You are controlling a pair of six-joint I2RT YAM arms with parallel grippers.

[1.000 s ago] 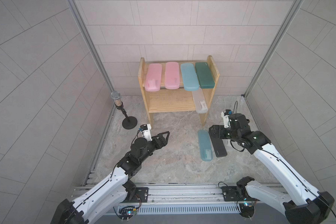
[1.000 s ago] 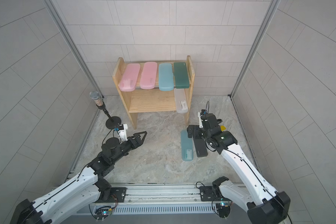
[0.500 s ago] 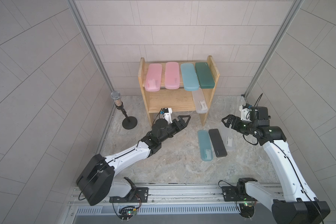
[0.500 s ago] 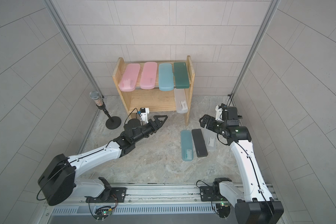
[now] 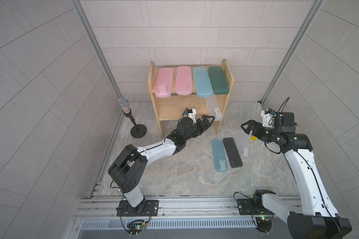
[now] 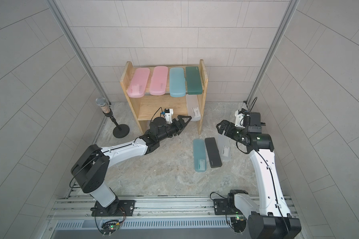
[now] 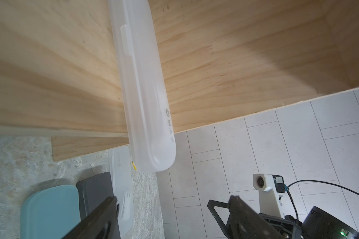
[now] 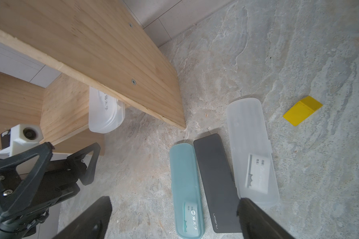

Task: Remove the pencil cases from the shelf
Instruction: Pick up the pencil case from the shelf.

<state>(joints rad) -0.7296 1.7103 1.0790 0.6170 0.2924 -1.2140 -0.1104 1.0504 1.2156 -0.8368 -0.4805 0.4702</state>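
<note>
Mid-frame, the left gripper gapes empty before 1 clear case, seemingly untouched; right gripper likewise wide, empty.

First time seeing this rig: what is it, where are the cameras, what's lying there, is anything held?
Two robot arms on a front rail, each ending in a two-fingered pincer. The wide pictures come from one overhead camera pair; the close-ups from cameras on each wrist. The wooden shelf holds two pink cases, a light blue case and a dark green case on top, and a frosted clear case below. On the table lie a second light blue case, a black case and a second clear case, plus a yellow piece and a microphone stand. The left pincer, open, points at the lower clear case; the right pincer, open, hangs beside those three. Nothing is held.
</note>
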